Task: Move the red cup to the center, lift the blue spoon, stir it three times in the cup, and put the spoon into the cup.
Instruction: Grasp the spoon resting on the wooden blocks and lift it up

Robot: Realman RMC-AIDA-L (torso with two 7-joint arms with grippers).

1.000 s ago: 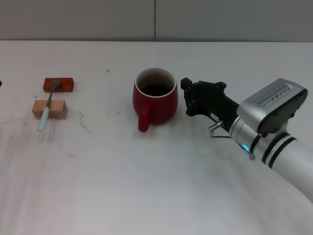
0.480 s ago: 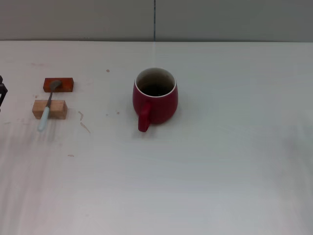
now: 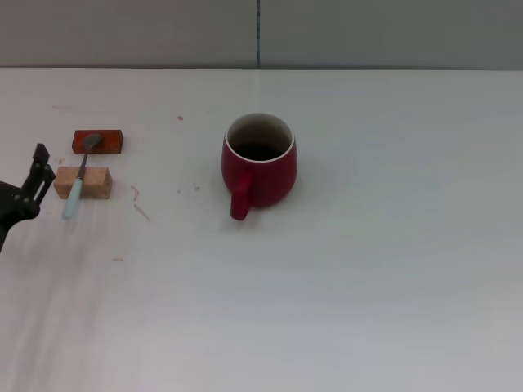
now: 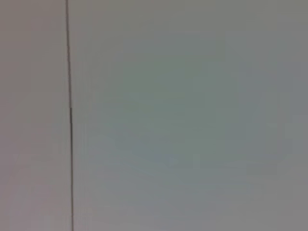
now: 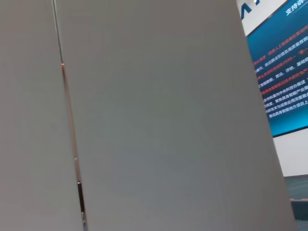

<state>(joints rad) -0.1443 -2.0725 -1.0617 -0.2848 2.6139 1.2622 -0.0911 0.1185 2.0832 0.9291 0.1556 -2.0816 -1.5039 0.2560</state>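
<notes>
In the head view the red cup [image 3: 260, 165] stands upright near the middle of the table, its handle turned toward me and its inside dark. The blue spoon [image 3: 78, 181] lies at the far left, its grey bowl resting on an orange-red block [image 3: 98, 142] and its pale blue handle across a pale wooden block [image 3: 82, 183]. My left gripper [image 3: 36, 177] is at the table's left edge, just left of the wooden block and the spoon handle, holding nothing. The right gripper is out of view. Both wrist views show grey wall panels.
The white table [image 3: 368, 269] carries a few small specks and marks around the blocks. A grey wall [image 3: 368, 33] runs along its far edge. In the right wrist view a blue poster [image 5: 284, 72] hangs beyond the wall panel.
The right arm, beside the cup a second ago, has withdrawn out of view. The left gripper has come in from the left edge toward the spoon. Cup and spoon have not moved.
</notes>
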